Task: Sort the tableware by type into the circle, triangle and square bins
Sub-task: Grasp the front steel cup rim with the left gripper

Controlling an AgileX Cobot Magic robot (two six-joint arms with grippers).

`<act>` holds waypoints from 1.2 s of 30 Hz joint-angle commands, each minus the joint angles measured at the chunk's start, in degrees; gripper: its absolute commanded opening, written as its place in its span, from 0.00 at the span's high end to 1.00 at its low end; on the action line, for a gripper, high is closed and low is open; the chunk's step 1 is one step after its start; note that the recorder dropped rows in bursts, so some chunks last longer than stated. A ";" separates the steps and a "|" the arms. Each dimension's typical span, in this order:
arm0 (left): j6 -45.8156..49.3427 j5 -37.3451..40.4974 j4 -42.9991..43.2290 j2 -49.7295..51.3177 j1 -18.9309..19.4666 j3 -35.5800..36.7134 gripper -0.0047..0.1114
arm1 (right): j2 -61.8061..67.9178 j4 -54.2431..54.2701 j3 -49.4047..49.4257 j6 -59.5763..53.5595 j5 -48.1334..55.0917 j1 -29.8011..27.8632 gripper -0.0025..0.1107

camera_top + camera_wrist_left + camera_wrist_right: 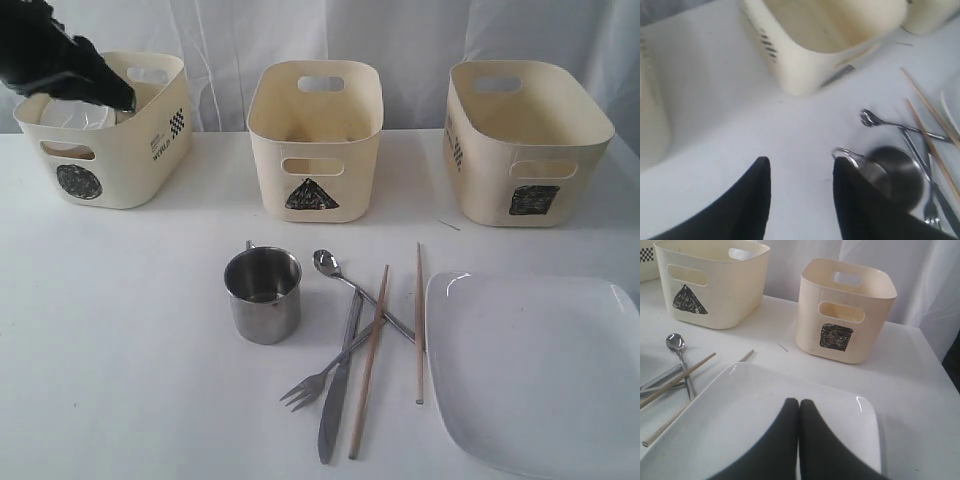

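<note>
My left gripper (122, 100) hangs over the circle bin (120, 175), open and empty (801, 172). A white bowl (72, 118) lies inside that bin. A steel mug (263, 293) stands mid-table, and a spoon (328, 264), fork (310, 385), knife (336, 405) and two chopsticks (370, 355) lie crossed beside it. The large white plate (540, 370) lies at the front right. My right gripper (799, 402) is shut with nothing in it, held well above the table. It is out of the exterior view.
The triangle bin (315, 150) stands at the back middle and the square bin (525, 150) at the back right. Both look empty from here. White curtain hangs behind the bins. The plate runs out of the exterior view at the right.
</note>
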 commanded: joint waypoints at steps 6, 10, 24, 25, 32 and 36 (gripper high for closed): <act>-6.26 -1.99 8.11 -0.08 -12.13 9.10 0.41 | -0.37 -0.02 0.28 0.26 -0.55 0.02 0.98; -8.28 -2.79 7.71 3.03 -13.39 9.79 0.40 | -0.37 -0.02 0.28 0.26 -0.55 0.02 0.98; -9.53 -7.58 5.60 10.93 -16.46 9.79 0.40 | -0.37 -0.02 0.28 0.26 -0.55 0.02 0.98; -9.53 -7.70 5.46 11.35 -16.56 9.79 0.40 | -0.37 -0.02 0.28 0.26 -0.55 0.02 0.98; -9.53 -10.80 5.34 14.41 -18.49 9.79 0.40 | -0.37 -0.02 0.28 0.26 -0.55 0.02 0.98; -9.53 -12.61 5.34 16.54 -19.71 9.79 0.40 | -0.37 -0.02 0.28 0.26 -0.55 0.02 0.98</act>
